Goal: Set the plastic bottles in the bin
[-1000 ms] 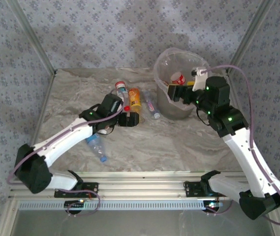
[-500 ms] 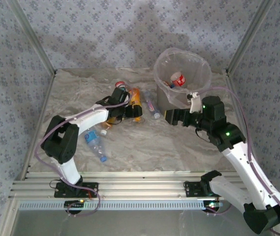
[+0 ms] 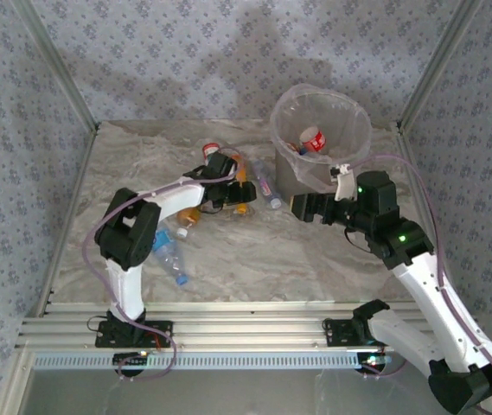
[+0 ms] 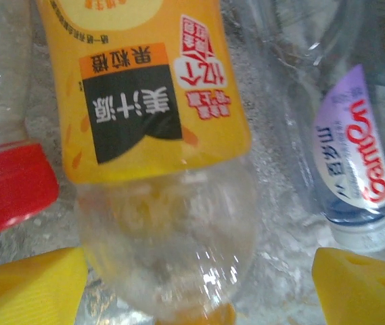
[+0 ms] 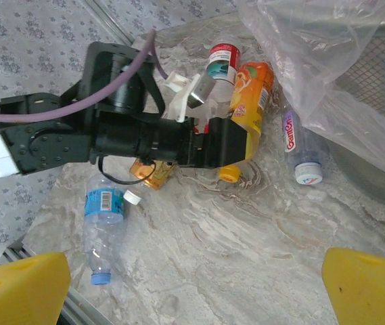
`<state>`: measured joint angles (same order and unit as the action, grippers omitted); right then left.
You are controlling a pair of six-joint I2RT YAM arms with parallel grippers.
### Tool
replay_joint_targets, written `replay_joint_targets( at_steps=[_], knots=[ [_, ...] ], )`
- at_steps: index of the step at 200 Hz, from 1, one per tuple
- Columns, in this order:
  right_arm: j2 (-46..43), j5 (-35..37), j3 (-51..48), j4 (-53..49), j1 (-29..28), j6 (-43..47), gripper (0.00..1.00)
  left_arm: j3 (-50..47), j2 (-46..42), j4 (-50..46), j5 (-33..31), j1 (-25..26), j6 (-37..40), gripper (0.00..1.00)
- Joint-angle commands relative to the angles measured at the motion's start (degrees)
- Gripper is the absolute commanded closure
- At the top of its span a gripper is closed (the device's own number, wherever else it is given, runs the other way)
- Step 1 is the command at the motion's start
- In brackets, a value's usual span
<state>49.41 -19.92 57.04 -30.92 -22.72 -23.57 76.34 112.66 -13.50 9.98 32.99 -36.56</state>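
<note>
Between the left jaws, which stand apart with a yellow fingertip (image 4: 30, 288) low on either side, lies the clear neck end of the orange bottle (image 4: 151, 101). One tip is plainly clear of it. The other sits just beside it, and I cannot tell whether it touches. The bottle's label reads upside down in the wrist view: 美汁源 on a black patch and 果粒橙 on an orange band above it. The smaller red panel is too blurred to read.

Just beside this bottle on one side is a red-capped bottle (image 4: 9, 186). On the other lies a clear bottle (image 4: 354, 156) with a white cap and a purple label reading "Ganten".

The right jaws are wide apart with nothing between their fingertips (image 5: 19, 288), and they hang over the counter (image 3: 271, 259) just in front of the bin (image 3: 310, 183).

Nearer the arms' bases, a blue-labelled bottle (image 5: 104, 223) with a barcode lies on its own. A brown bottle (image 5: 153, 172) shows partly under the left arm.

The bin stands at the counter's far right, with its clear bag (image 5: 314, 54) folded over the rim and a red-labelled bottle (image 3: 313, 138) inside.
</note>
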Motion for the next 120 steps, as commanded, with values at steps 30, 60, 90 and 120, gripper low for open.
replay_joint_targets(
  at_steps=[30, 60, 90, 120],
  knots=[
    [-1.1, 1.3, -0.2, -3.1, -0.3, -0.7, 0.02, 4.7, 4.8, -0.9, -1.3, -0.5, 0.8, 0.17],
    [-1.3, 1.1, 0.3, -5.0, -0.3, -0.4, 0.02, 4.7, 5.4, -0.7, -1.3, -0.9, 0.6, 0.22],
    [-1.0, 1.9, 0.2, -4.8, -0.3, -0.4, 0.02, 2.8, 4.4, 1.4, -0.1, -1.1, 0.2, 0.34],
    [-0.8, 3.5, -0.2, -5.1, -0.3, -0.3, 0.03, -0.8, 1.4, 4.3, 1.1, -1.0, 0.2, 0.39]
  ],
)
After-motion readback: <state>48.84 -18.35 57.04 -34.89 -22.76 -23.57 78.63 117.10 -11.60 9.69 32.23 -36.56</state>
